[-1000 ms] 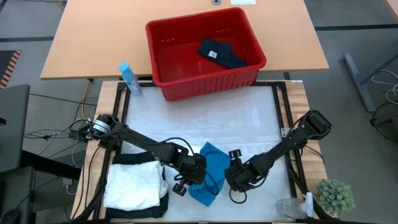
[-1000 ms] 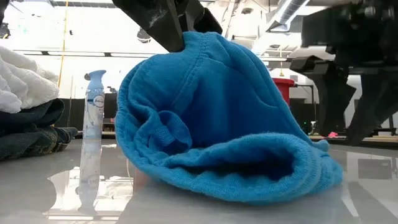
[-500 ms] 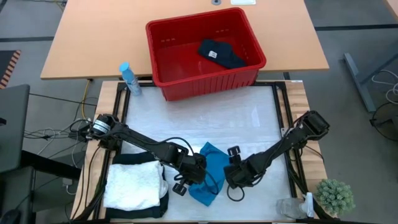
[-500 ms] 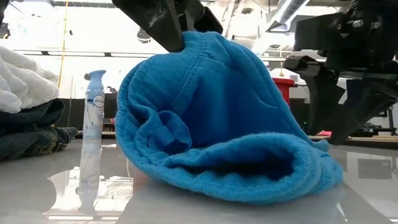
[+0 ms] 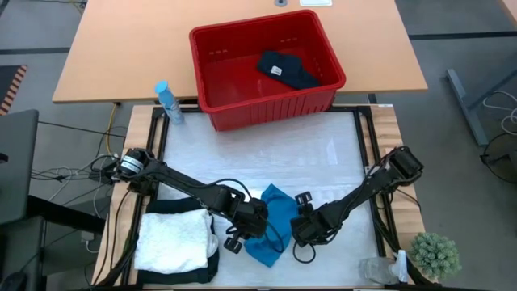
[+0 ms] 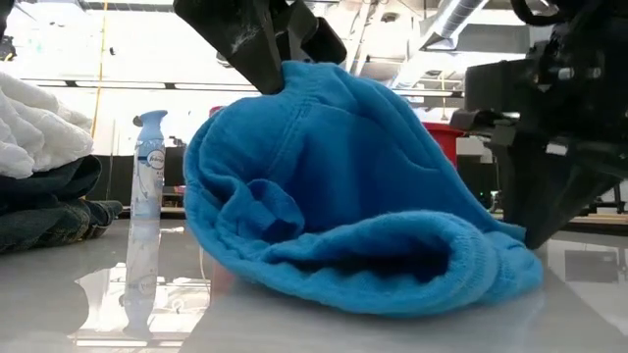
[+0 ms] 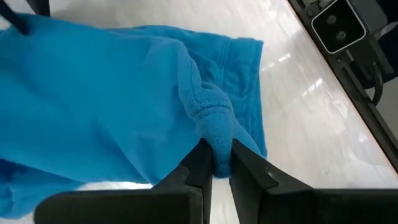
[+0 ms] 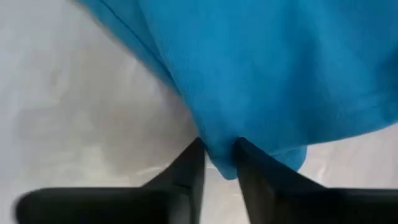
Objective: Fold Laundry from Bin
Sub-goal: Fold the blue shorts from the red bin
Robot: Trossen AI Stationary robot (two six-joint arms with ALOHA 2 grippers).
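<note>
Table [image 5: 323,153], spray bottle [image 5: 168,103], plant [image 5: 435,254]

Two dark jointed arms, black cables

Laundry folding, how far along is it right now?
Done: a white towel lies folded on a dark garment at the table's front left. In hand: the blue garment, pinched at one edge by the left tool, while the right tool is closing on its opposite edge. It is bunched, not yet folded. Left: one dark garment remains in the red bin.
</note>
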